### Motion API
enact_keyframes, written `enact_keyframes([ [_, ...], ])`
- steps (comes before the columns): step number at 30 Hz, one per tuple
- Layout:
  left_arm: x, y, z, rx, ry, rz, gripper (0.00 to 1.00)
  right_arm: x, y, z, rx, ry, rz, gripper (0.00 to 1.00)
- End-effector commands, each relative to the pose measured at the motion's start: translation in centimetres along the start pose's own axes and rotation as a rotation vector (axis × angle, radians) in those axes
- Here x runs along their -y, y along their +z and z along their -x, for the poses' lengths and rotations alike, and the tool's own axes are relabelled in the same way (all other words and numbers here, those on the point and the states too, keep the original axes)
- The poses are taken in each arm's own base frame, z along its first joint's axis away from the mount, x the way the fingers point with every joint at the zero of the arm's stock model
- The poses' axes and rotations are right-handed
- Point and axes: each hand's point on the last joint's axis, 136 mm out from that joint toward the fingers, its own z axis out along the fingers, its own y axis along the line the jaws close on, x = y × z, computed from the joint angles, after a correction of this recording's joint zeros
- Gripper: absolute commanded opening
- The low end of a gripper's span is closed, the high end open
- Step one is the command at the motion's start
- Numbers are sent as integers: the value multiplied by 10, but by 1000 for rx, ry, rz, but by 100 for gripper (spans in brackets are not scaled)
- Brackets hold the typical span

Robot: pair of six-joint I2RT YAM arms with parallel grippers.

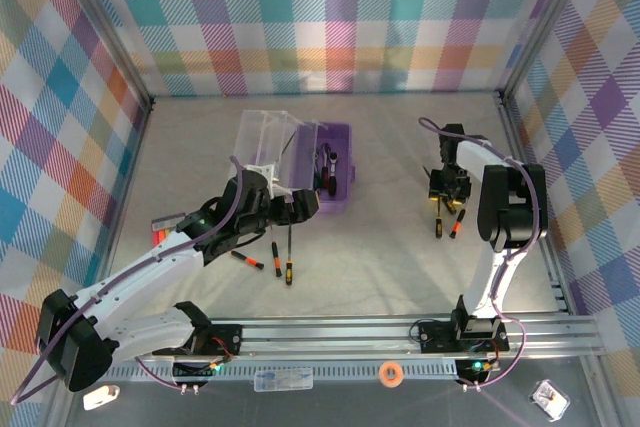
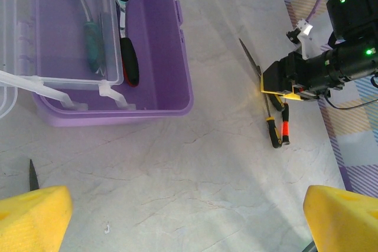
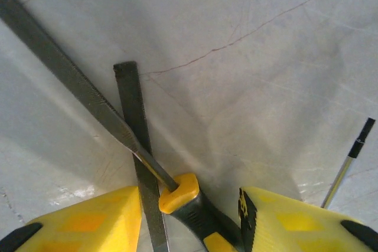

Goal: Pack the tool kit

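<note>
Right pincer (image 3: 189, 199): yellow fingers (image 3: 88, 222) straddle the yellow-and-black handle of a file (image 3: 88, 91) lying on the table (image 3: 266, 57); we cannot tell whether they clamp it. Left pincer (image 2: 189, 216) gapes wide, holding nothing, near the lilac case (image 2: 184, 63). The case sits mid-table with its clear lid (image 1: 265, 135) up and a green-handled tool (image 2: 93, 45) inside.

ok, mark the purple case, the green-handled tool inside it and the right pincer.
purple case (image 2: 147, 113), left wrist view, front wall.
green-handled tool (image 2: 93, 45), left wrist view, handle.
right pincer (image 3: 192, 208), right wrist view, midway between fingertips.
</note>
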Motion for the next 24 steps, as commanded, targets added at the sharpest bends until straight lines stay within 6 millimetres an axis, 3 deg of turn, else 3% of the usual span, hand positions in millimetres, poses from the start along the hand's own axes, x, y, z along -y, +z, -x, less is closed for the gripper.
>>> enact_keyframes([
  [1, 8, -9, 4, 12, 22, -15, 100, -6, 0, -2, -13, 18, 48, 42],
  [13, 7, -9, 2, 10, 14, -17, 100, -12, -16, -4, 26, 60, 106, 27],
  [19, 8, -9, 2, 9, 14, -21, 100, -13, -20, -5, 34, 73, 117, 29],
  [24, 8, -9, 2, 4, 17, -19, 100, 2, -19, -7, 48, 95, 38, 30],
])
